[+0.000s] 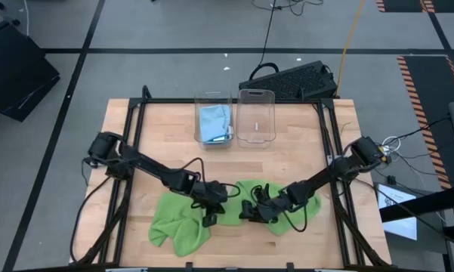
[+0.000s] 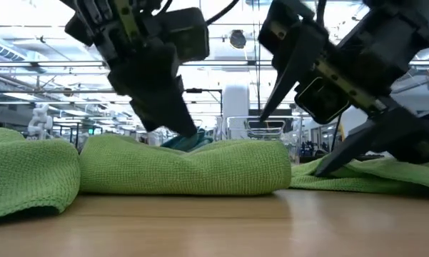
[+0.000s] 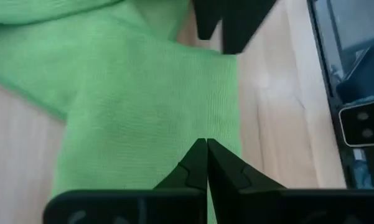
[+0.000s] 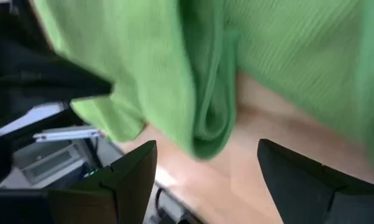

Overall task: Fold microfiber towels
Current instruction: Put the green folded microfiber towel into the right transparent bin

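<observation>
On the wooden table (image 1: 302, 143), a lime green towel (image 1: 183, 219) lies near the front edge; the left gripper (image 1: 210, 217) is shut above it, the right gripper (image 1: 248, 211) released.

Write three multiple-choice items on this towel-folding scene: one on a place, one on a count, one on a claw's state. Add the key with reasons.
1. Where is the light blue towel?
A. inside the left clear bin
B. on the table's near edge
C. under the right arm

2. How many clear bins stand on the table?
A. one
B. two
C. four

3. How does the right claw stand?
A. shut on the blue towel
B. open over the lime green towel
C. shut and empty

Key: A, blue cloth shows in the left bin; B, that bin and the empty right bin stand side by side; B, its fingers are spread apart.
</observation>
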You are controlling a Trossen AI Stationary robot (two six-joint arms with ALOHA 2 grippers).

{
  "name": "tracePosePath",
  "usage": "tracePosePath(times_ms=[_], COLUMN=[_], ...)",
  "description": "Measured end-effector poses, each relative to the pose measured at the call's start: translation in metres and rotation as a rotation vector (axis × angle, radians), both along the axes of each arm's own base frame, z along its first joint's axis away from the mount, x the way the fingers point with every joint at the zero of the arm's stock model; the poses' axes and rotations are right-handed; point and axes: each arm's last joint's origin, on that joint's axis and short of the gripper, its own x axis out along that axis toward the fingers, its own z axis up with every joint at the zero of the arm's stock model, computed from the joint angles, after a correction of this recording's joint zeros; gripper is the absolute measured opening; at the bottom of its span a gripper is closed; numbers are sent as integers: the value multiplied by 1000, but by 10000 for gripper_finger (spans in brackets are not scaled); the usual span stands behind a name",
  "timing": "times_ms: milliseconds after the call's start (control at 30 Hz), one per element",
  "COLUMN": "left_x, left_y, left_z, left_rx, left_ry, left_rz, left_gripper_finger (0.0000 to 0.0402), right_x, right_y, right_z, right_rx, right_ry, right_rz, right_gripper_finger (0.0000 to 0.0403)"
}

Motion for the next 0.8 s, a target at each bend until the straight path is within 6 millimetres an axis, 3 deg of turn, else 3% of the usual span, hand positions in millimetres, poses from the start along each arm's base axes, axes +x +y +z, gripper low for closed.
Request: tracePosePath(times_ms=[200, 400, 567, 800], left_x=[0, -12, -12, -3], left_y=[7, 12, 4, -9], left_z=[14, -6, -4, -25], left_rx=[34, 108, 98, 78], left_ry=[-47, 148, 122, 97], left_rz=[49, 126, 118, 97], left_gripper_finger=[10, 4, 11, 4], right_x=[5, 9, 13, 15], right_y=[-6, -15, -22, -26], right_z=[-6, -10, -12, -12], right_rx=[10, 14, 10, 7], right_ry=[8, 29, 29, 23], right_rz=[9, 30, 27, 38], right_gripper_finger=[272, 272, 272, 270])
